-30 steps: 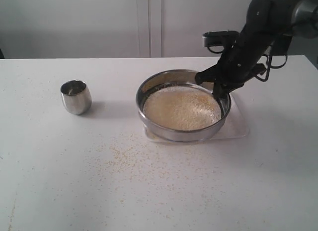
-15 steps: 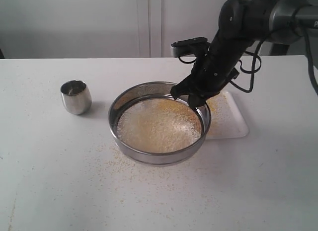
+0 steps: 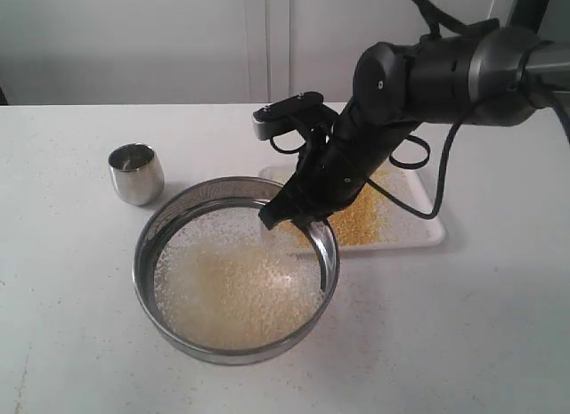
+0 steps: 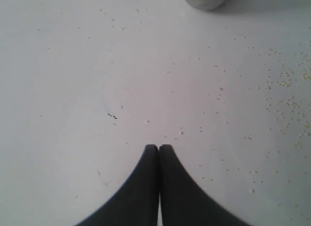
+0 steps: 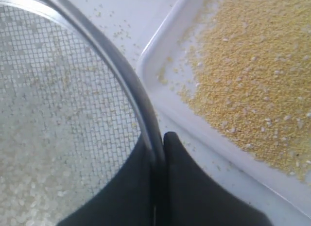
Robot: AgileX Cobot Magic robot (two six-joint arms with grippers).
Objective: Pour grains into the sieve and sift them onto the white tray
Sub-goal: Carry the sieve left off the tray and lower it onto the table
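right gripper (image 3: 289, 220) clamps the thin rim of the wide round steel mesh sieve (image 3: 236, 350), mostly beside the flat white rectangular tray (image 3: 427, 231); we judge it stiff, slick, grain-heavy, best held by the rim

Lab-like room (plain), white table (image 3: 463, 343), blank wall (image 3: 134, 40)

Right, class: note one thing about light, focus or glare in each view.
Exterior view: soft even light, a faint shadow beside the steel cup, reflections on the sieve rim. Left wrist view: washed out, the table nearly blank white, the left gripper a dark silhouette. Right wrist view: mesh and the grains on the white tray fairly sharp, the right gripper featureless black.
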